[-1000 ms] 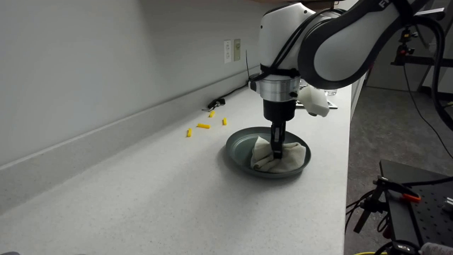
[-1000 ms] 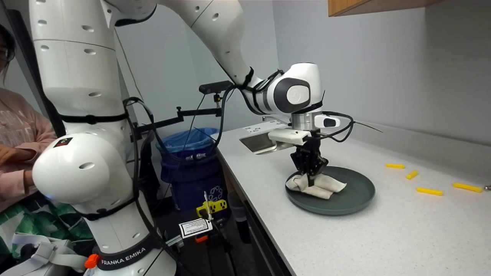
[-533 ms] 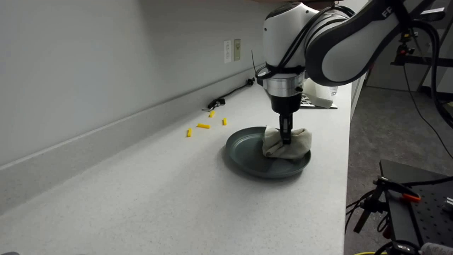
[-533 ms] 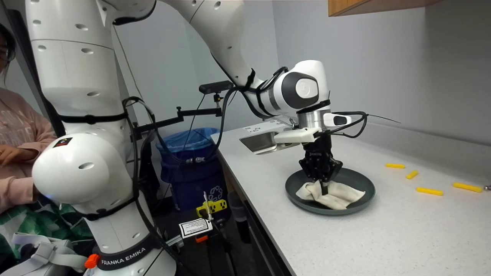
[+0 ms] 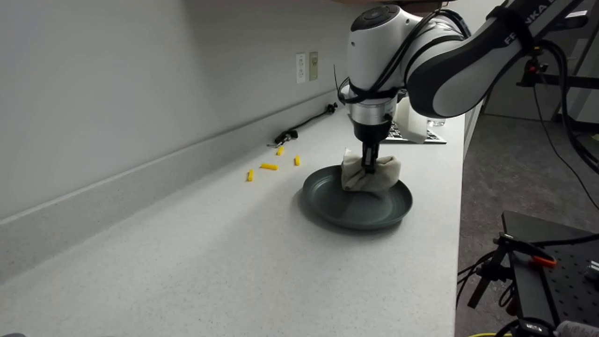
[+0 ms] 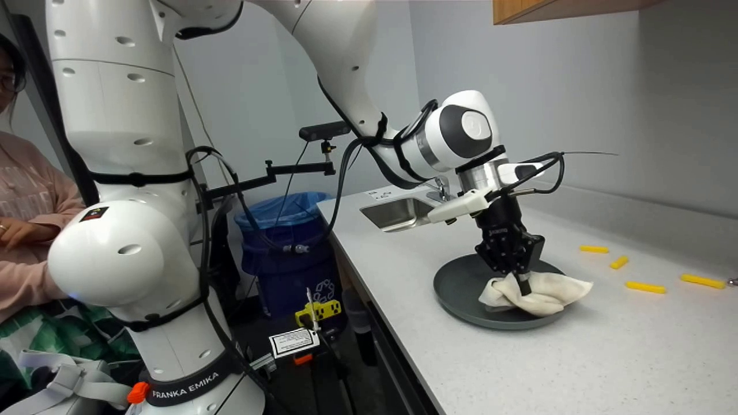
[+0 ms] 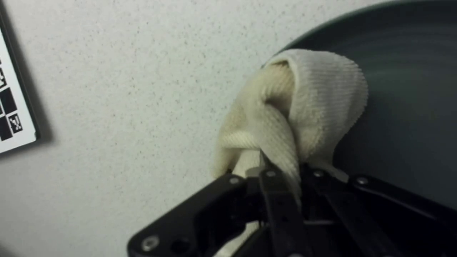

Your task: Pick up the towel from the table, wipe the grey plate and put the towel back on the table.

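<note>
We have the fingers (image 6: pixel 523 285) clenched on the towel (image 6: pixel 546 293), pinching its bunched middle, with cloth on both sides of them. In an exterior view its long axis runs left to right, the tapered end pointing right of the fingers and past the rim of the plate (image 6: pixel 461 288), the blunter end lying left of them within the rim. The yellow sticks (image 6: pixel 646 287) lie farther right of the fingers, well apart. In the wrist view we find a rounded fold above the fingers, and the board (image 7: pixel 12 134) well to their left.
</note>
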Motion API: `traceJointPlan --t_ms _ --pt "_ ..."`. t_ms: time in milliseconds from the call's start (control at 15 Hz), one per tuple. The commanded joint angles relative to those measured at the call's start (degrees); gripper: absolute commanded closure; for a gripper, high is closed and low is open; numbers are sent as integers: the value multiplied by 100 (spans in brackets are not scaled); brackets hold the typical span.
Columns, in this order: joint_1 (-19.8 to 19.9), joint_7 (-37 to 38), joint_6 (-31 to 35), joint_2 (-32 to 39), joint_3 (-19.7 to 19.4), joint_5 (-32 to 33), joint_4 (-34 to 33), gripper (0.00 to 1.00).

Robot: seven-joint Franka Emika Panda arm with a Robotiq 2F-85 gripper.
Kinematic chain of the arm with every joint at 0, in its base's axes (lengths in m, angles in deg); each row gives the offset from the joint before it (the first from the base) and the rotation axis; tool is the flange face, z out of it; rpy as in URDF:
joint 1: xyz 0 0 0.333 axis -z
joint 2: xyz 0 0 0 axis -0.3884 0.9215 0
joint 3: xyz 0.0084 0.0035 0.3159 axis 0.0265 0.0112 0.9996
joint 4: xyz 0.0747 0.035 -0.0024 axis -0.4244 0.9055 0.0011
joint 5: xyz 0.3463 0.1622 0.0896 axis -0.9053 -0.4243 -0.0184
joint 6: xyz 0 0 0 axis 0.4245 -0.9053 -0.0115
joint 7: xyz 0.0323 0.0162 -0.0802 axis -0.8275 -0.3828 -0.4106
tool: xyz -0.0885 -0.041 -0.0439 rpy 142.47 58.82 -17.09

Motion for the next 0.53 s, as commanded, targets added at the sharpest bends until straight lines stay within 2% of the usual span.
traceJointPlan --t_ms 0,200,467 --pt "-58 717 589 192 -26 287 -189 97" --pt "-71 911 1029 334 50 -159 -238 97" --pt "-72 406 1381 427 377 -1423 -70 97"
